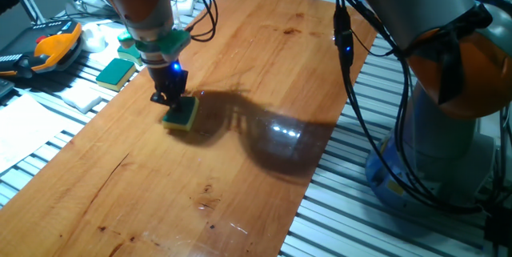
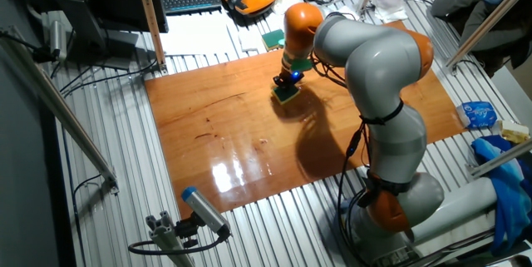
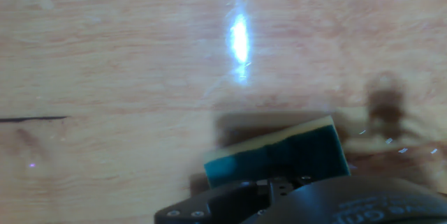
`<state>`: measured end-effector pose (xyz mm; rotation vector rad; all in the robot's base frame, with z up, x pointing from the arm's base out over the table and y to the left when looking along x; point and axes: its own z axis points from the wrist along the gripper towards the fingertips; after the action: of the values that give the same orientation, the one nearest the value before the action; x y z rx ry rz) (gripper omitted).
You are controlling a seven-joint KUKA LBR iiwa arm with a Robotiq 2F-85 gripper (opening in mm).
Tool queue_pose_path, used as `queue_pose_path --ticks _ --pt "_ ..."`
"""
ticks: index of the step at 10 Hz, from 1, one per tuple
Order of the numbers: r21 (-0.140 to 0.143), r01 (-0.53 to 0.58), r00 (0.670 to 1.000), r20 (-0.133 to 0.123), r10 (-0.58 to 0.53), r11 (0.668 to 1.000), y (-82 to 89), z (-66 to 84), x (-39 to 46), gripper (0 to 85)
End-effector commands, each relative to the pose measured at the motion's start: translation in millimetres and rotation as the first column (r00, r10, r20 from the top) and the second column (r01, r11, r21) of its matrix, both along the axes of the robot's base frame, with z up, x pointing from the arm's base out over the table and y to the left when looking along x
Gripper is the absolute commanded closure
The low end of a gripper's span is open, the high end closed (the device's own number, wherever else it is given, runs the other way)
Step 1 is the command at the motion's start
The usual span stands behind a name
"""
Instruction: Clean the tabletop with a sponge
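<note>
One arm reaches down, jaws clamping the sponge against the tabletop

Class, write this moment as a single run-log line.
phase: wiping | gripper: shut on sponge | sponge: green side up, on tabletop | spare green pad: off board

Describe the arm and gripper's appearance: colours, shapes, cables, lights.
The arm has bulky rounded grey-white segments with orange joint sections. Black cables hang loosely alongside it. A teal-green collar sits above the small black gripper, where a blue light glows.
</note>
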<state>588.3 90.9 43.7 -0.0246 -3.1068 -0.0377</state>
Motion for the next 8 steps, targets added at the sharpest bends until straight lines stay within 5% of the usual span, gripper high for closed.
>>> queue_pose_path --ticks 1,8 --pt "-0.002 0.008 1.000 -0.001 -0.008 1.000 5.4 -0.3 -3.5 85.0" --pt "-0.012 0.055 0.998 -0.011 -0.055 0.998 44.0 -1.2 -39.6 85.0"
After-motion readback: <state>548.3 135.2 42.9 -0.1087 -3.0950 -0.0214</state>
